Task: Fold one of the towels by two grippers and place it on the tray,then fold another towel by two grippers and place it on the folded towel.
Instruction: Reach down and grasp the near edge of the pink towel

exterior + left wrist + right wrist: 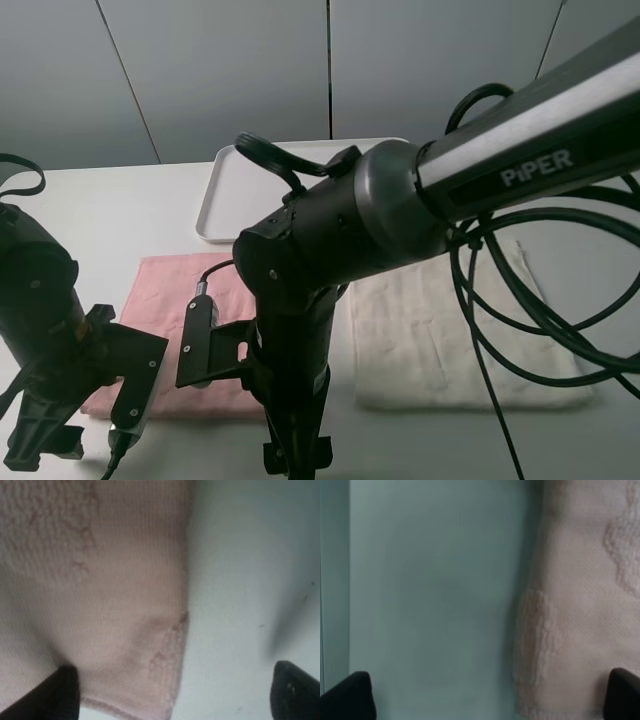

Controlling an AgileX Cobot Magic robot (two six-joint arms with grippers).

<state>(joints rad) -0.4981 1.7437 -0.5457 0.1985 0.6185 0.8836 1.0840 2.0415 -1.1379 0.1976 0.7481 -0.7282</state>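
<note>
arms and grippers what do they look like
Both arms are thick, rounded and black. The right arm has a silver-grey tube marked PiPER in white, with black cables looping off it. The left arm is all black. The left gripper and right gripper have blunt black jaws.

Pink towel (pixel 165 285) lay flat and unfolded on the counter (pixel 100 200), terry with faint embossing. Cream towel (pixel 420 345), slightly larger, lay flat beside it to the right. White low-rimmed tray (pixel 235 200) sat just behind the pink towel.
</note>
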